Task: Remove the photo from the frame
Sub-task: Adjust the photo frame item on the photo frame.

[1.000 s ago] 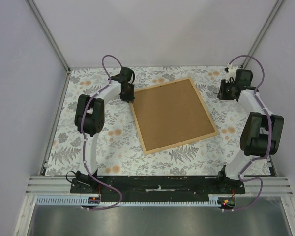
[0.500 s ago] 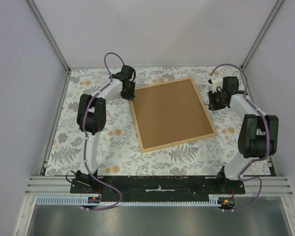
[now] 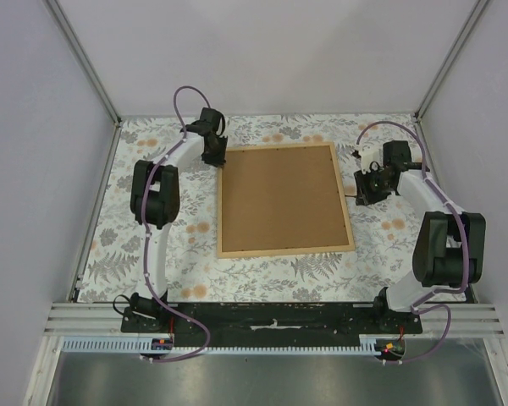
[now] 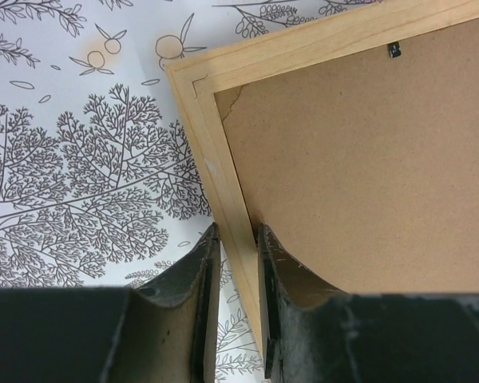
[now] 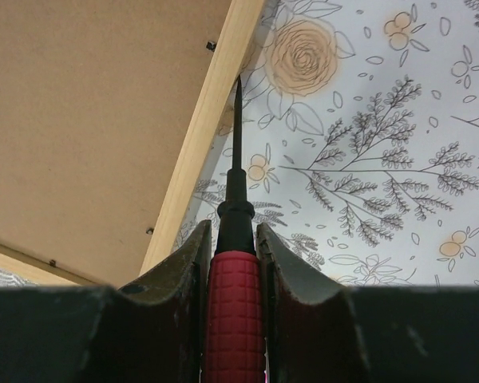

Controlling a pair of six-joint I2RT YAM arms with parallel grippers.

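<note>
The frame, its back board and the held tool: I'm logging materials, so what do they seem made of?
The frame looks like light unfinished wood: pale grain, mitred corner joint. The back board seems brown fibreboard, matte and speckled. The tool has a dark, probably metal shaft and a red textured handle, rubber or plastic.

White arms (image 3: 157,254), black joints (image 3: 153,196), purple cables (image 3: 177,100).

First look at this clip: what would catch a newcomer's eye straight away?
The big tan wooden frame lies brown back up in the middle of the floral tablecloth. The left claw pinches its left strip near the far corner. The right claw grips a red-handled screwdriver whose thin black tip points at the frame's right edge.
</note>
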